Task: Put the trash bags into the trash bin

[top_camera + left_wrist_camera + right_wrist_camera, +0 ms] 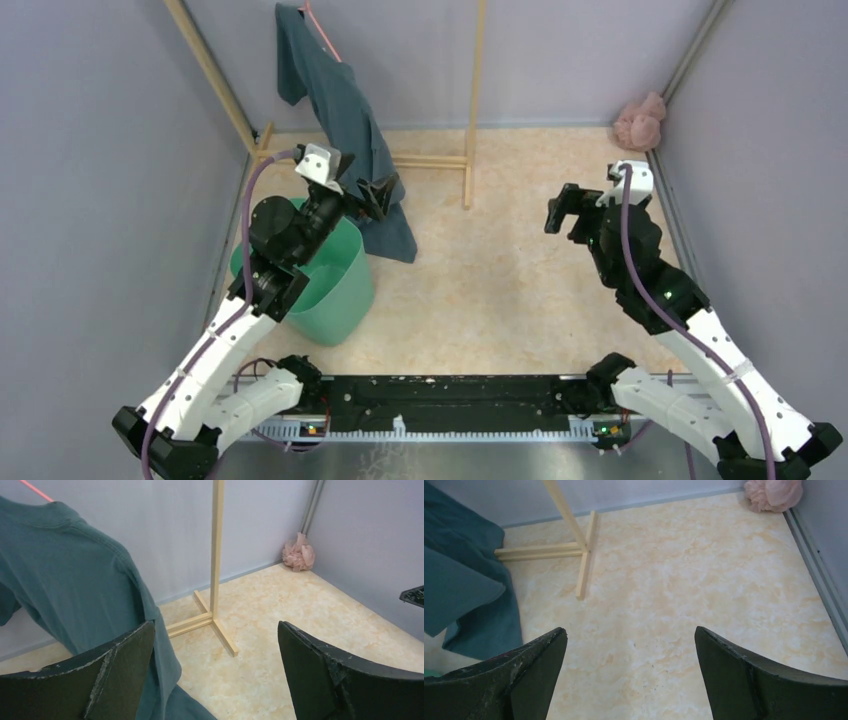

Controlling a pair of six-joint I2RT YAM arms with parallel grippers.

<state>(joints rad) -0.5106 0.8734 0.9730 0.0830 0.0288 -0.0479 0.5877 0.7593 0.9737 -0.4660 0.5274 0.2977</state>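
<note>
Resting crumpled, ungrasped: trash bags (640, 122)

Pale pink trash bags (640, 122), mint-green trash bin (335, 290), dark teal garment (340, 105)

A lab robot cell; plain grey walls (90, 150) box in a marbled floor (500, 280); a black robot-mounting rail (450, 395) spans six o'clock.
</note>
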